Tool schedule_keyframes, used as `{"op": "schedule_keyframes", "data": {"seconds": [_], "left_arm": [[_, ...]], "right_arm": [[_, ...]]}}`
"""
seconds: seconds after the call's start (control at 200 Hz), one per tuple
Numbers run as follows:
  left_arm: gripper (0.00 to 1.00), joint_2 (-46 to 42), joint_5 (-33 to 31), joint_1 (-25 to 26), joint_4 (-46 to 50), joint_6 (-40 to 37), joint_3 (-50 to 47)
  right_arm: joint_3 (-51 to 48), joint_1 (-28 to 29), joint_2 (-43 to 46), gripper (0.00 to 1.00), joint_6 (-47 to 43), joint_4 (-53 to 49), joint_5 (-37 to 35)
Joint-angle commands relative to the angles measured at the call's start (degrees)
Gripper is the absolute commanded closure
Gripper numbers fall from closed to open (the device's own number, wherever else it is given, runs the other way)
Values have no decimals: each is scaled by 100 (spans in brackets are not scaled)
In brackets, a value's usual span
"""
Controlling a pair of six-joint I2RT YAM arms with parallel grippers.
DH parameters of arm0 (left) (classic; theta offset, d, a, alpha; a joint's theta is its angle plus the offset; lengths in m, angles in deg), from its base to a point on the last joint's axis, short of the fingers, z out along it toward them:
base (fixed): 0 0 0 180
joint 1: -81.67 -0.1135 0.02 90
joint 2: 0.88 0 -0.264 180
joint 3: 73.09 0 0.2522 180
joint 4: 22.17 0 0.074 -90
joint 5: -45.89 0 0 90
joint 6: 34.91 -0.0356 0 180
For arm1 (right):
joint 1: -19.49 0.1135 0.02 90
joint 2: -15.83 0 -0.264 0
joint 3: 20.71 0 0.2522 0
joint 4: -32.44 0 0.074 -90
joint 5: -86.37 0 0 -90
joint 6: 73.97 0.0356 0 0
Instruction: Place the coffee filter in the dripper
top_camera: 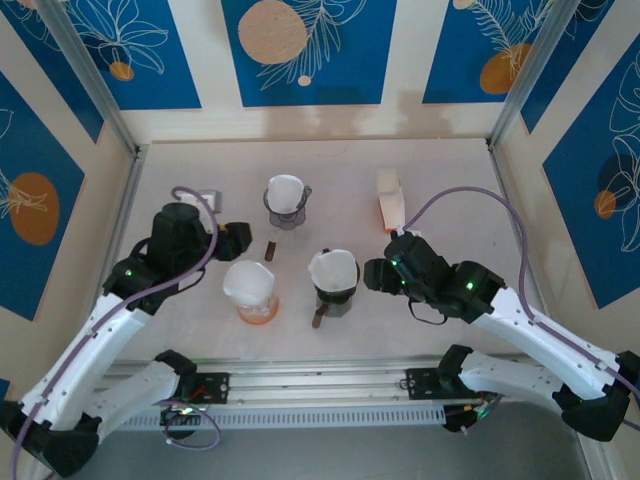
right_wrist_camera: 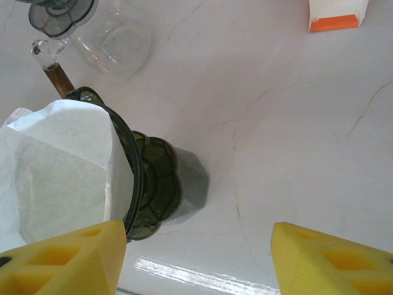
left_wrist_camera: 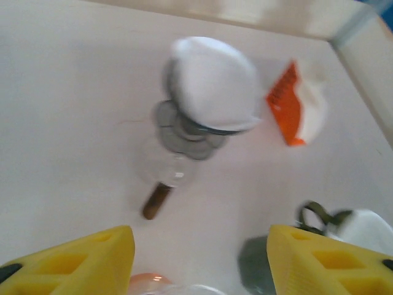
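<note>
**A:** Where is the filter?

**B:** The filter (right_wrist_camera: 61, 160) sits in the green dripper (right_wrist_camera: 156, 184), near the middle of the tabletop (top_camera: 450, 180). The paper stands well above the rim and bulges out on the dripper's left side.

**A:** And the right gripper?

**B:** The right gripper (right_wrist_camera: 196, 255) hovers just right of that dripper. Its jaws are spread with nothing between them, and they touch neither paper nor rim.

**A:** The left one?

**B:** The left gripper (left_wrist_camera: 199, 261) is spread and empty too. It is on the left and looks toward the far dripper (left_wrist_camera: 184, 132), which carries its own paper. The orange dripper (top_camera: 255, 308), near left, has a paper in it as well.

**A:** So which step is this?

**B:** I judge the placing is done or nearly so. Every dripper in sight has a paper, and neither gripper holds one. What may remain is seating the paper in the green dripper, since it rides high.

**A:** What would the next move need?

**B:** It would need a light press down into the cone, soft enough not to crease the paper or tip the dripper. Otherwise, a straight pull back to the right would keep clear of the rim. The pack (top_camera: 391, 200) lies far right, well apart, and I see no reason to go there.
</note>
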State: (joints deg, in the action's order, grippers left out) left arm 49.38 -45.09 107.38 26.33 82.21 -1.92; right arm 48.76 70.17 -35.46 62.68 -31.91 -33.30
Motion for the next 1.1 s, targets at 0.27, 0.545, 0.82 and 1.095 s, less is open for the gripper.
{"op": "schedule_keyframes", "data": {"seconds": [0.27, 0.545, 0.82, 1.095], "left_arm": [[60, -126, 861, -1858, -762, 853, -1557], [11, -195, -599, -1983, -1890, 1245, -2097], [0, 195, -1188, -1985, -4274, -225, -2825], [0, 1855, -1402, -2003, -6275, -1914, -3115]], "right_arm": [[-265, 4, 461, 36, 156, -82, -284], [-406, -36, 471, 35, 128, 55, -338], [-564, -117, 462, 35, 41, 353, -203], [-604, -251, 482, 35, -68, 386, -57]]}}
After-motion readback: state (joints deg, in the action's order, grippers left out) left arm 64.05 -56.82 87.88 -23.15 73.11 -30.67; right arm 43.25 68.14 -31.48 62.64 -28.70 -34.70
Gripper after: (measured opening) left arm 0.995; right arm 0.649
